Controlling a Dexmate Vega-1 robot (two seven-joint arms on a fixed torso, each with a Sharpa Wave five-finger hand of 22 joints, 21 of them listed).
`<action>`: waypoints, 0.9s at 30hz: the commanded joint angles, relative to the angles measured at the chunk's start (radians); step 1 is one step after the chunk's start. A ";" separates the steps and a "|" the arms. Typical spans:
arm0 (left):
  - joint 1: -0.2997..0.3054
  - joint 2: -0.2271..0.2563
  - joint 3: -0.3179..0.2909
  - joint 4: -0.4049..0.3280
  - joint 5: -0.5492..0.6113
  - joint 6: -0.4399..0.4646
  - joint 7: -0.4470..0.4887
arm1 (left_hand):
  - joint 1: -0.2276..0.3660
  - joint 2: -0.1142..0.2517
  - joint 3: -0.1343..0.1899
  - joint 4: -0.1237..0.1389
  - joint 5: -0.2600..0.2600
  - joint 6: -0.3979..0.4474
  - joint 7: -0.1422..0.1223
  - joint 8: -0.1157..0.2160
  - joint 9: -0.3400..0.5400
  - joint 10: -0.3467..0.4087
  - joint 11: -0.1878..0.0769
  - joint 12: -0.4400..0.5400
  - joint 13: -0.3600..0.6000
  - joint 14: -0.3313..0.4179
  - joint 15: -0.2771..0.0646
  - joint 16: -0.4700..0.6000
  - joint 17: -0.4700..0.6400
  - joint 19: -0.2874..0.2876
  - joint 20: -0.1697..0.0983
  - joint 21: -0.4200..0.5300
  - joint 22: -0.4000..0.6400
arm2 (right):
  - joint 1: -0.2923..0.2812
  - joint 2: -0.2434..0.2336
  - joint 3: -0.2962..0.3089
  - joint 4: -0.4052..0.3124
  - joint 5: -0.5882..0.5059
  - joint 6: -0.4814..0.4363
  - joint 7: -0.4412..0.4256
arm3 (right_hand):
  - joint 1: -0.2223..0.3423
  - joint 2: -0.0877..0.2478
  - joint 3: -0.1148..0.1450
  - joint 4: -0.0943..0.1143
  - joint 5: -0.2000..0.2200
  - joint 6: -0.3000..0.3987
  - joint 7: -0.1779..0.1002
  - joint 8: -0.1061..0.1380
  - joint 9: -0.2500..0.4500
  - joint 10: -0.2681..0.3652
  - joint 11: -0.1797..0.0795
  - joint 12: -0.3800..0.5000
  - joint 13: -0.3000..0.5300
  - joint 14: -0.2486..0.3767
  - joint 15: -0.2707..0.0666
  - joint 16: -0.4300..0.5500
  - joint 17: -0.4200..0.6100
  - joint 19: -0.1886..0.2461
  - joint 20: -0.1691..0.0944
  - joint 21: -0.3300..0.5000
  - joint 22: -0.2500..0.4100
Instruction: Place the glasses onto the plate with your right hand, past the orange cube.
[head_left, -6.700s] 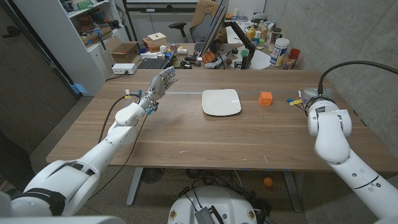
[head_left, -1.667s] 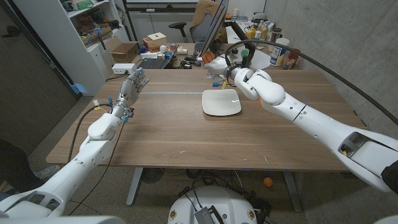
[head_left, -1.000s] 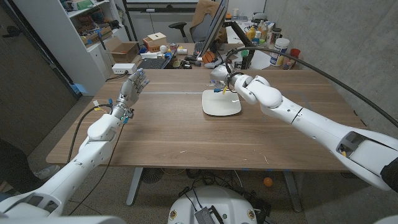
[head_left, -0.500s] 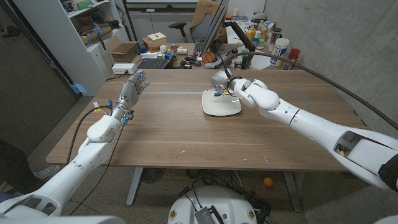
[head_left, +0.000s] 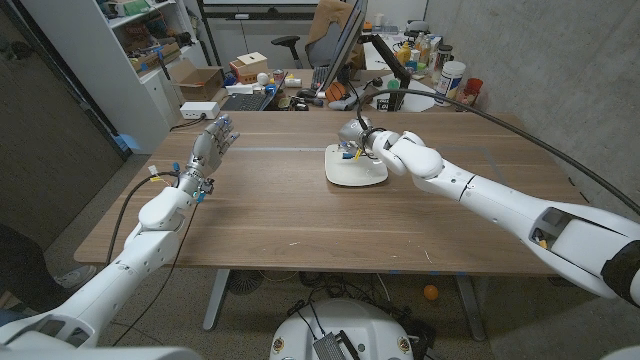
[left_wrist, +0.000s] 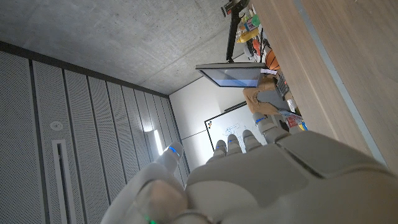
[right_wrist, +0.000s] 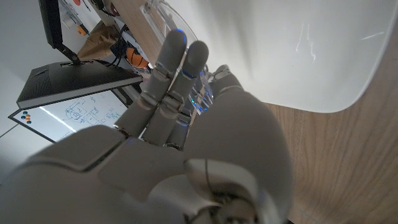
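Right hand (head_left: 352, 140) over the white plate (head_left: 358, 175) at frame centre (grip unclear); left hand (head_left: 210, 145) raised, fingers spread, holding nothing

glasses: hidden behind right hand (head_left: 352, 143) | plate (right_wrist: 298, 56): partly covered by right hand

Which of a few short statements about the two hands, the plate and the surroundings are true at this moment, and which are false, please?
1. The right hand is above the far edge of the white plate. True.
2. The left hand rests on the plate. False: it is held up well to the plate's left, fingers apart, holding nothing.
3. The plate is round and black. False: it is white and square with rounded corners.
4. A monitor stands beyond the wooden table. True.
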 joint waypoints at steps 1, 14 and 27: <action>-0.016 -0.009 0.006 0.029 -0.003 0.002 -0.015 | 0.004 0.109 -0.004 0.000 0.005 0.002 0.004 0.004 0.005 -0.022 0.006 0.008 0.003 -0.022 0.003 0.000 0.004 0.001 0.012 0.005 0.002 | 0.024 0.027 -0.042 0.062 0.015 0.009 -0.011 | 0.045 0.045 0.003 0.004 0.007 0.006 0.001 0.008 0.003 0.029 -0.024 0.003 0.004 0.010 -0.003 -0.002 0.003 -0.005 -0.087 0.008 -0.001; -0.035 -0.018 0.011 0.065 -0.006 -0.002 -0.029 | 0.004 0.109 -0.004 0.000 0.006 0.002 0.005 0.004 0.005 -0.023 0.005 0.008 0.003 -0.022 0.003 0.000 0.004 0.002 0.010 0.006 0.002 | 0.050 0.054 -0.078 0.116 0.040 0.020 -0.024 | 0.047 0.044 0.002 0.005 0.007 0.005 0.000 0.007 0.004 0.032 -0.026 0.002 0.005 0.013 -0.003 -0.005 0.003 -0.009 -0.087 0.026 -0.014; -0.050 -0.025 0.011 0.096 -0.011 -0.008 -0.043 | 0.004 0.109 -0.004 0.000 0.006 0.001 0.005 0.003 0.005 -0.023 0.005 0.008 0.003 -0.023 0.002 0.000 0.004 0.002 0.011 0.006 0.002 | 0.082 0.082 -0.119 0.164 0.048 0.017 -0.023 | 0.051 0.046 0.004 0.004 0.007 -0.006 0.001 0.001 0.003 0.024 -0.028 -0.001 0.008 0.015 -0.003 -0.009 0.001 -0.014 -0.087 0.043 -0.026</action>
